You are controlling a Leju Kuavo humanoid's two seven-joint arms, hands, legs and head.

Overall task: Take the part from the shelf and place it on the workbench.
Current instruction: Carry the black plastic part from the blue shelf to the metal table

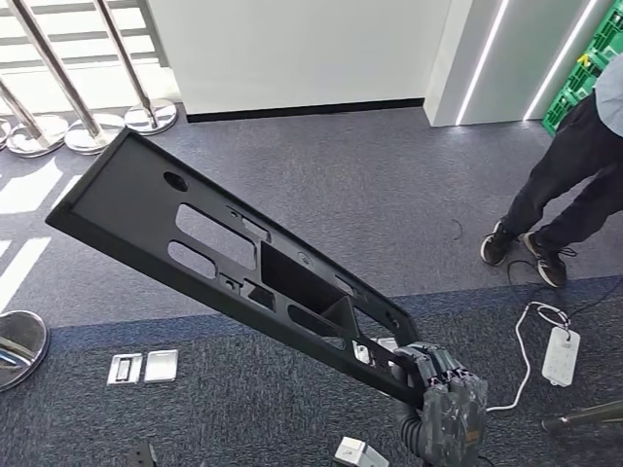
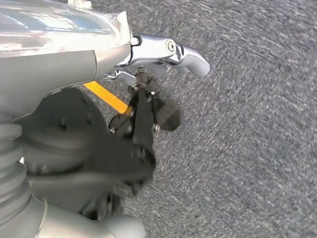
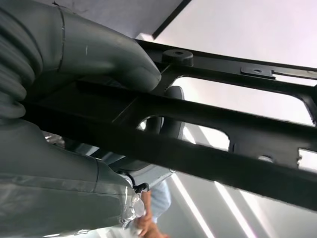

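Observation:
The part (image 1: 220, 243) is a long, flat black plastic panel with several cut-outs. It slants over the carpet from upper left to lower right in the head view. My right hand (image 1: 439, 387) grips its lower right end from below. In the right wrist view the thick grey thumb (image 3: 123, 62) presses on one face of the part (image 3: 224, 158) and darker fingers wrap the other side. My left hand (image 2: 112, 54) hangs above grey carpet with a silver finger stretched out and nothing in it.
A person (image 1: 566, 185) in dark trousers stands at the right, close to a white power strip (image 1: 561, 355) and its cable. Chrome stanchion bases (image 1: 95, 131) stand at the back left and another (image 1: 18, 345) at the left edge. Metal floor boxes (image 1: 143, 367) lie below the part.

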